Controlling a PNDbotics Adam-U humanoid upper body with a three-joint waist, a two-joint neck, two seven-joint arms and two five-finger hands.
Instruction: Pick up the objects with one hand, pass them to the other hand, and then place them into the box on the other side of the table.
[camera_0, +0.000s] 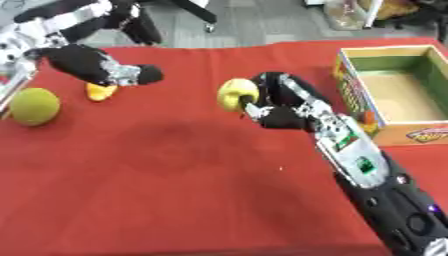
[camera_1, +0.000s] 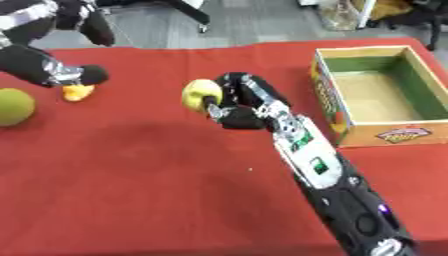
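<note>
The right hand (camera_0: 280, 107) has its fingers curled round a yellow fruit (camera_0: 236, 93), holding it near mid-surface, well left of the box (camera_0: 353, 90); so the step in hand, I judge, is the carry to that box on the right side. To do it well: keep the fruit cupped as it is, bring it above the near wall before crossing, since the rim stands up from the red surface (camera_0: 175, 190); travel right and stop over the bare floor of the box, not over its edge; open the fingers only once the fruit is inside the walls, because a round thing let go on a rim will roll off. Meanwhile the left hand (camera_0: 131, 74) sits at the far left, fingers open and apparently holding nothing, well above a small orange-yellow thing (camera_0: 101, 92), not touching it. A green ball (camera_0: 33, 106) waits near the left edge. The fruit itself: pale yellow, rounded, smooth-looking, lemon-like; half hidden by the dark fingers.
</note>
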